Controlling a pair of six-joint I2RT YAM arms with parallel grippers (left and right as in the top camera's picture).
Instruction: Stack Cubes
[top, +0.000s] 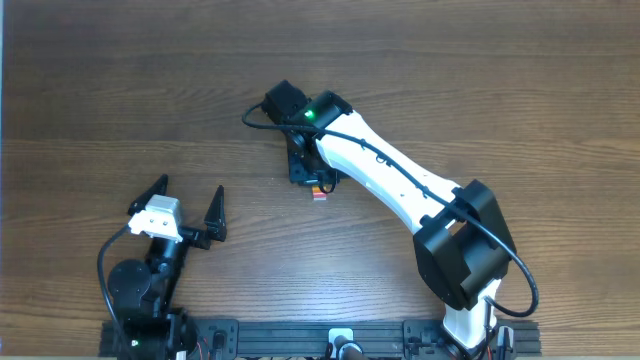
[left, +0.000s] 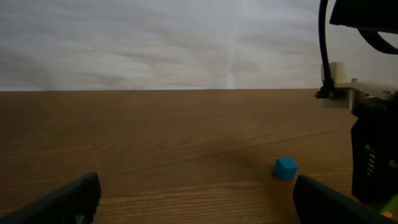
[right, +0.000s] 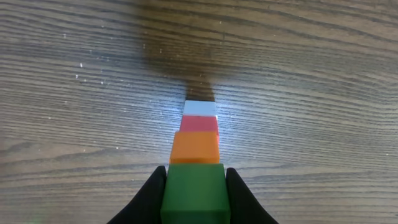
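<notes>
My right gripper (right: 196, 173) is shut on a green cube (right: 195, 194), one finger against each side. The green cube sits directly over a stack: an orange cube (right: 194, 148), a red cube (right: 199, 124) below it, and a pale cube (right: 199, 108) at the bottom on the wood. In the top view the right gripper (top: 310, 170) hangs over mid-table, with a sliver of the stack (top: 320, 194) showing beside it. A small blue cube (left: 285, 168) lies alone on the table near the right arm. My left gripper (top: 190, 205) stands open near its base, with nothing between its fingers.
The wooden table (top: 120, 80) is bare around the stack. The right arm's white link (top: 390, 180) slants from its base at the bottom right toward the middle. A pale wall (left: 155, 43) stands beyond the table's far edge.
</notes>
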